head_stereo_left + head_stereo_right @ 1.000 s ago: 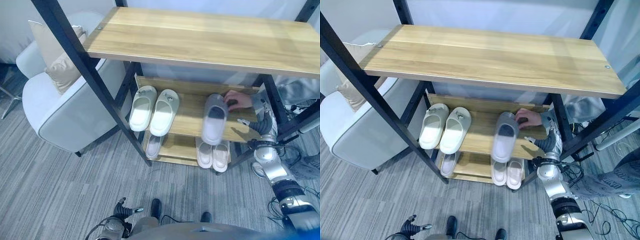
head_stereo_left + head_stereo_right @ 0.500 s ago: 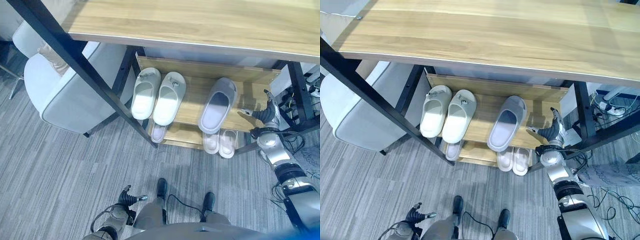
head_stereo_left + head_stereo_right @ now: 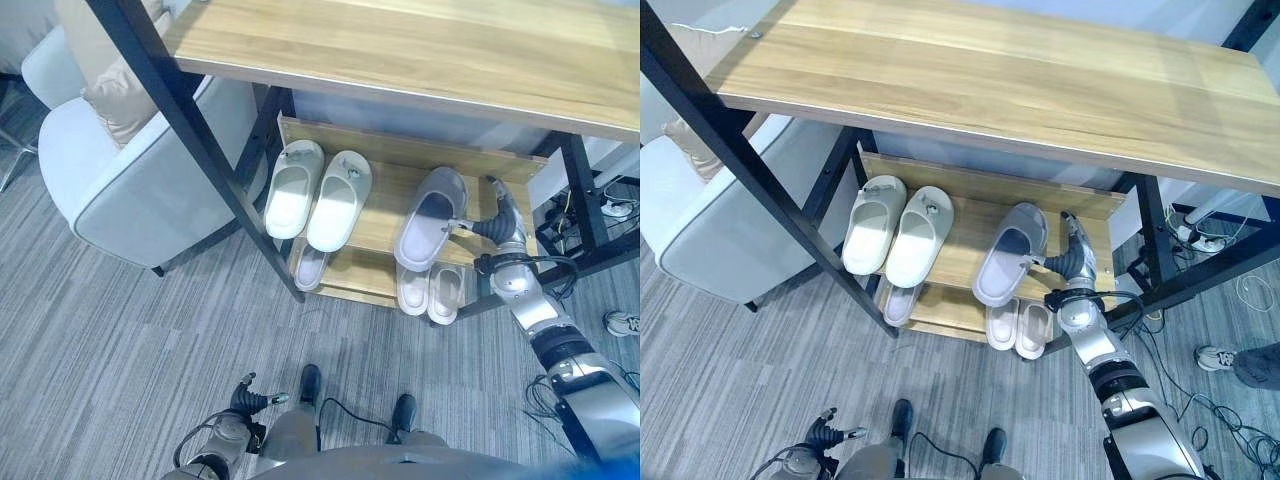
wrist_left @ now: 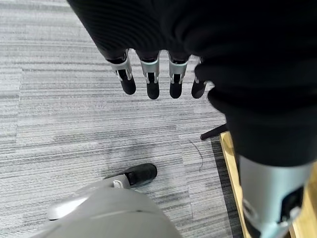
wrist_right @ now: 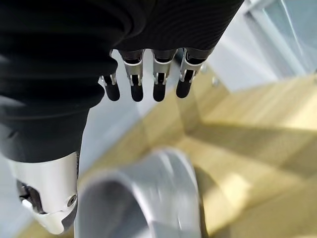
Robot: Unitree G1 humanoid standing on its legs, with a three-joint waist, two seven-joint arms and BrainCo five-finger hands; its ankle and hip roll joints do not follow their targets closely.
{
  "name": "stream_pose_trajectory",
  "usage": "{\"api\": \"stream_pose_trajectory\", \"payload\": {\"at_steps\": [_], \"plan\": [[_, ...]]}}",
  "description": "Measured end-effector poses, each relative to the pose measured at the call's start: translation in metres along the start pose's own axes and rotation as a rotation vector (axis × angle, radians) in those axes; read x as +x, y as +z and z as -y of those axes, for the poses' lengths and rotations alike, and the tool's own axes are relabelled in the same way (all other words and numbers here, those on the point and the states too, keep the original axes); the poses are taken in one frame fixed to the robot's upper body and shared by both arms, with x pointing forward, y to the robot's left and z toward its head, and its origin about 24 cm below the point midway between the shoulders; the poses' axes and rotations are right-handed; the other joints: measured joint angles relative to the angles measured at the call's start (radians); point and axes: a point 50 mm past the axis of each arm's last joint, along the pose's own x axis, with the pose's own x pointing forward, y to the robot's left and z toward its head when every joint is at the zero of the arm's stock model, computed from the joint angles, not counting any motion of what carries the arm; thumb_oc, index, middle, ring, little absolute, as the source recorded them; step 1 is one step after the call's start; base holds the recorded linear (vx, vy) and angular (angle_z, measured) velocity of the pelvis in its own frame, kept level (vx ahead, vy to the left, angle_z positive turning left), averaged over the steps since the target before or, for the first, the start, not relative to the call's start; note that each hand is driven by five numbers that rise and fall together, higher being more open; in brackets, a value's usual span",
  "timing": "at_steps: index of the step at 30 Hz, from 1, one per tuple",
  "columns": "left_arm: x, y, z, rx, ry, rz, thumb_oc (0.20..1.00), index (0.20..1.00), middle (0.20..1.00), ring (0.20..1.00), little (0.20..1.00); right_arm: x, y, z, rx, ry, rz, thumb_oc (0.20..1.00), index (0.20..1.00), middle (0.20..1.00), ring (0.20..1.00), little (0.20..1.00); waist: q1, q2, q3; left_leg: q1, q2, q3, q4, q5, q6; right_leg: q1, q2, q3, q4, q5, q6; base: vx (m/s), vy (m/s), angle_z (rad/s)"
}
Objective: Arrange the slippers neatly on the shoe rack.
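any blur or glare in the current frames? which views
Right wrist view: the grey slipper below the right hand is smeared, and the wooden shelf behind it is soft. Left wrist view: left hand and carpet sharp. Left eye view: pale sheen along the top board, no blown-out glare.

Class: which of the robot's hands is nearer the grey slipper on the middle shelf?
The right hand: it is right beside the grey slipper at the shelf. The left hand hangs low over the floor, well away from the rack.
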Motion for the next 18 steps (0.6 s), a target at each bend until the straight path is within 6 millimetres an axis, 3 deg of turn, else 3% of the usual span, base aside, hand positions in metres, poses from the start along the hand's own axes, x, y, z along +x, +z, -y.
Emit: {"api": "stream_pose_trajectory", "payload": {"at_steps": [4,9,11,13,14,15,16,17,18], "plan": [[0.001,-0.001,-0.004,0.006,0.01,-0.009,1.0,1.0,1.0,1.0,1.0,0.02,0.013,0.007,-0.011,-0.028,0.015,1.0,1.0,1.0,1.0,1.0,0.007,-0.009,0.012,-0.059,-0.004,-0.01,0.001,0.015,0.004,-0.053,-0.001,-0.007,0.0,0.011,0.0,-0.08,0.017,0.07],[0.008,0.024,-0.012,0.031,0.033,0.059,1.0,1.0,1.0,1.0,1.0,0.042,0.027,0.021,-0.069,-0.06,0.025,1.0,1.0,1.0,1.0,1.0,0.04,-0.021,0.076,-0.085,-0.005,-0.027,0.001,0.022,0.002,-0.068,-0.001,-0.026,0.0,0.013,0.0,-0.03,0.011,0.09],[0.011,0.035,-0.015,0.017,0.045,0.084,1.0,1.0,1.0,1.0,1.0,0.054,0.042,0.024,-0.091,-0.076,0.049,1.0,1.0,1.0,1.0,1.0,0.054,-0.028,0.107,-0.097,-0.002,-0.029,0.001,0.026,0.001,-0.081,0.002,-0.027,0.0,0.015,0.0,0.0,0.0,0.0],[0.011,0.036,-0.016,0.006,0.052,0.088,1.0,1.0,1.0,1.0,1.0,0.055,0.04,0.025,-0.086,-0.084,0.037,1.0,1.0,1.0,1.0,1.0,0.061,-0.032,0.109,-0.097,-0.002,-0.035,0.001,0.025,0.001,-0.078,0.002,-0.031,0.0,0.015,0.0,0.05,-0.009,0.07],[0.011,0.037,-0.016,0.006,0.052,0.09,1.0,1.0,1.0,1.0,1.0,0.055,0.039,0.024,-0.089,-0.081,0.034,0.928,0.928,0.928,0.928,0.928,0.061,-0.033,0.11,-0.097,-0.003,-0.035,0.001,0.025,0.001,-0.077,0.002,-0.031,0.0,0.015,0.0,0.05,-0.014,0.05],[0.011,0.037,-0.016,0.005,0.053,0.095,1.0,1.0,1.0,1.0,1.0,0.054,0.037,0.024,-0.093,-0.076,0.025,0.928,0.928,0.928,0.928,0.928,0.062,-0.033,0.109,-0.096,-0.003,-0.036,0.001,0.026,0.001,-0.075,0.003,-0.033,0.0,0.015,0.0,0.03,-0.005,0.03],[0.011,0.037,-0.017,0.005,0.054,0.099,1.0,1.0,1.0,1.0,1.0,0.054,0.034,0.024,-0.097,-0.072,0.015,0.495,0.495,0.495,0.495,0.495,0.065,-0.034,0.109,-0.095,-0.002,-0.038,0.001,0.026,0.0,-0.073,0.004,-0.034,0.0,0.014,-0.001,0.01,0.006,0.04],[0.011,0.037,-0.017,0.005,0.055,0.099,1.0,1.0,1.0,1.0,1.0,0.054,0.033,0.024,-0.098,-0.07,0.013,0.395,0.395,0.395,0.395,0.395,0.067,-0.035,0.108,-0.095,-0.001,-0.039,0.001,0.027,-0.001,-0.073,0.004,-0.035,0.0,0.014,-0.001,0.0,0.0,0.0],[0.011,0.037,-0.017,0.006,0.054,0.099,1.0,1.0,1.0,1.0,1.0,0.054,0.032,0.024,-0.1,-0.069,0.003,0.209,0.209,0.209,0.209,0.209,0.069,-0.037,0.107,-0.095,-0.001,-0.039,0.001,0.027,-0.002,-0.073,0.004,-0.034,0.0,0.014,-0.001,0.0,0.0,0.0]]}}
